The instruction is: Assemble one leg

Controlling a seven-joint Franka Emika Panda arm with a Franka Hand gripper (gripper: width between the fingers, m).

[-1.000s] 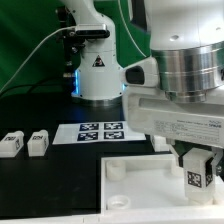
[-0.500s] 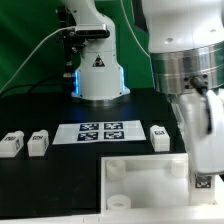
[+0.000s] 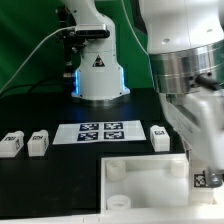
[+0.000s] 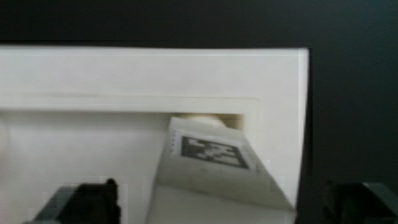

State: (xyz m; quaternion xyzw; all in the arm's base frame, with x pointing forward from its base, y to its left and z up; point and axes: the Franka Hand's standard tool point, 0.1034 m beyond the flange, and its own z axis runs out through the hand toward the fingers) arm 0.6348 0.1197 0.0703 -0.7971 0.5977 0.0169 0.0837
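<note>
In the exterior view my gripper is low over the right corner of the large white tray-like piece. The leg, a small white block with a marker tag, stands there between my fingers. In the wrist view the leg rises from a corner of the white piece, tag facing the camera. The dark fingertips stand apart from the leg, with a light gap on the side that shows, so the jaws look open. Three more legs lie on the table.
The marker board lies flat behind the white piece. The robot's base stands at the back, with a cable running to the exterior view's left. The table is black.
My gripper has turned about its axis over the corner and shifted slightly to the exterior view's right, uncovering the leg beside the marker board. In the last half second it has kept turning.
</note>
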